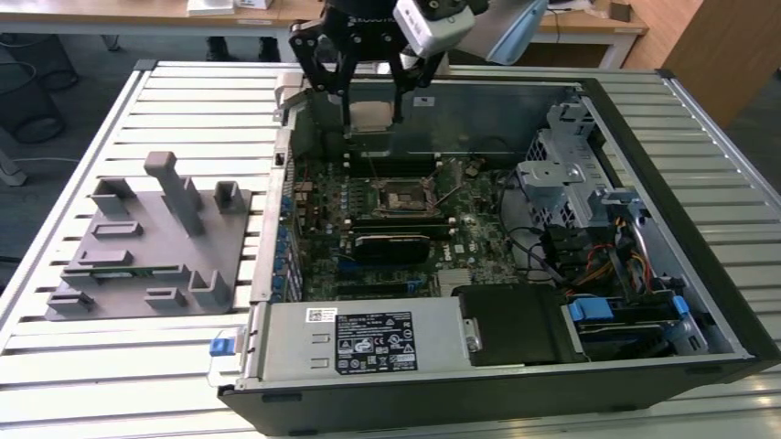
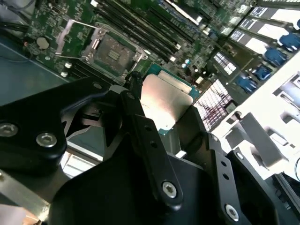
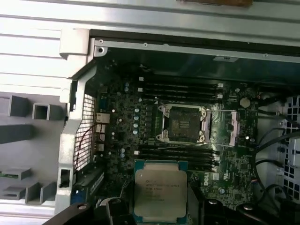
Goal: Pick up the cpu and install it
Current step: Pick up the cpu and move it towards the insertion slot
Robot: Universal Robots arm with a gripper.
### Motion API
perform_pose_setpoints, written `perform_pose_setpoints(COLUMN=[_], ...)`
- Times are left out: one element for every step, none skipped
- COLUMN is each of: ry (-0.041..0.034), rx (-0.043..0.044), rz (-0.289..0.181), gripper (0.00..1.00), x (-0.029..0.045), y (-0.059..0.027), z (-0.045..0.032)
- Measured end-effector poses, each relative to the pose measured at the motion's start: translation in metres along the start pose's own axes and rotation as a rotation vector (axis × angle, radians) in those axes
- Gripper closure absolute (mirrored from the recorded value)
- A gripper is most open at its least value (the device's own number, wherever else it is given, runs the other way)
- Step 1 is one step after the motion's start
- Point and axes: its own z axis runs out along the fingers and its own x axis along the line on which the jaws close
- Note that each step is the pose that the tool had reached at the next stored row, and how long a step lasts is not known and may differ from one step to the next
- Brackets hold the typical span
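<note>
The pick-up is done: the gripper is clamped on the cpu and holds it in the air over the far side of the open computer case. The socket is open and empty, so the installing is not yet done.

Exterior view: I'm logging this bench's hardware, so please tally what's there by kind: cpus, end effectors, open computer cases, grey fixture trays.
cpu: 1, gripped by the end effector above the case
end effector: 1
open computer case: 1
grey fixture tray: 1, at the exterior view's left
Total: 4
</note>
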Motion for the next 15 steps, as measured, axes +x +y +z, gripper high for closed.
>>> perform_pose_setpoints(ry=[0.0002,0.0001,-0.0001,-0.0001,0.0,-0.0001,-0.0001,0.0,0.0,0.0,0.0,-0.0001,0.0,0.0,-0.0001], rx=[0.0002,0.0002,0.0,0.0,0.0001,0.0001,0.0001,0.0001,0.0002,0.0001,0.0001,0.0001,0.0002,0.0001,0.0001], rz=[0.0,0.001,0.001,0.002,0.002,0.002,0.002,0.002,0.002,0.002,0.002,0.002,0.002,0.002,0.002], gripper=[0.46,0.46,0.46,0.46,0.46,0.46,0.46,0.46,0.46,0.46,0.46,0.46,0.46,0.46,0.46], x=[-0.0066,-0.0087,-0.0109,-0.0133,-0.0164,-0.0195,-0.0226,-0.0257,-0.0283,-0.0306,-0.0331,-0.0356,-0.0385,-0.0412,-0.0434], y=[0.0041,0.005,0.0058,0.0064,0.007,0.0077,0.0084,0.009,0.0095,0.0098,0.0099,0.0098,0.0098,0.0097,0.0096], z=[0.0007,0.001,0.0014,0.0016,0.0018,0.002,0.0022,0.0024,0.0025,0.0027,0.0029,0.003,0.0031,0.0033,0.0034])
